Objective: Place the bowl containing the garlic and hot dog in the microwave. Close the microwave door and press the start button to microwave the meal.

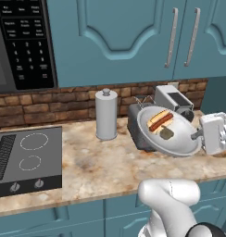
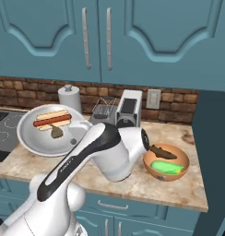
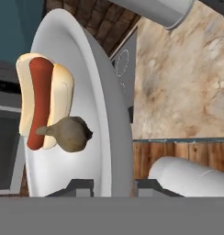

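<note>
Fingers (image 3: 79,186) of the gripper (image 3: 113,187) are seen clamped on the rim of the bowl (image 1: 179,143), one inside, one outside. The bowl is held tilted above the counter (image 1: 101,162), in front of the toaster (image 1: 135,125), well apart from the microwave (image 1: 22,44) at upper left. The hot dog (image 1: 160,120) and garlic (image 1: 166,133) lie loose inside. The bowl is judged stiff, smooth and slippery; a rim grip is suited, but levelling is advised lest the contents slide out.
</note>
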Controlling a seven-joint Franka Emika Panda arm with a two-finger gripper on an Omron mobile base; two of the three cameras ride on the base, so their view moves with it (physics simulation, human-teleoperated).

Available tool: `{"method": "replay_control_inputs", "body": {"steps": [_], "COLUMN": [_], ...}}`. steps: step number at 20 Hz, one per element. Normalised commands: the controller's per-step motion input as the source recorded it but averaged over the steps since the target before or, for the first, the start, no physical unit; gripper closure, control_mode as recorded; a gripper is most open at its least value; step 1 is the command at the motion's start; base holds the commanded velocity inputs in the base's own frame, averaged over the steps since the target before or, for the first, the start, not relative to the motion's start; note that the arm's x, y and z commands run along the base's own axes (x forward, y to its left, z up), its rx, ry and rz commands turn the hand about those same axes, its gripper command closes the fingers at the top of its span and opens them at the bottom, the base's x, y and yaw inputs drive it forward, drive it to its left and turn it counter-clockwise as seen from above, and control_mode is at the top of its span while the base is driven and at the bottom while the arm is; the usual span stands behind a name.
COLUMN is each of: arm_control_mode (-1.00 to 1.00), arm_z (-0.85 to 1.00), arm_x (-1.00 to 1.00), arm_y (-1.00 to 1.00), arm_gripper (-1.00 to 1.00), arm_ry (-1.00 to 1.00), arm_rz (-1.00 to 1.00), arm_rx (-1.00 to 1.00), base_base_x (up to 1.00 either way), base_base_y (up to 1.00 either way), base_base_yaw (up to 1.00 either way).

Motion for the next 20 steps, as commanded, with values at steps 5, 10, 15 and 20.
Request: {"method": "replay_control_inputs", "body": {"steps": [5,10,15,20], "arm_control_mode": [-1.0,-1.0,-1.0,1.0], "arm_z": [0.24,0.02,0.0,0.03], "arm_x": [-0.34,-0.34,-0.46,-0.01], "arm_y": [0.0,0.0,0.0,0.0], "arm_gripper": [1.0,1.0,1.0,1.0], "arm_ry": [0.03,0.0,-0.01,0.0], "arm_rz": [0.0,0.0,0.0,0.0], "arm_rx": [0.0,-0.09,-0.16,-0.03], "base_base_x": [0.0,0.0,0.0,0.0], "base_base_y": [0.0,0.0,0.0,0.0], "base_base_yaw": [0.0,0.0,0.0,0.0]}}
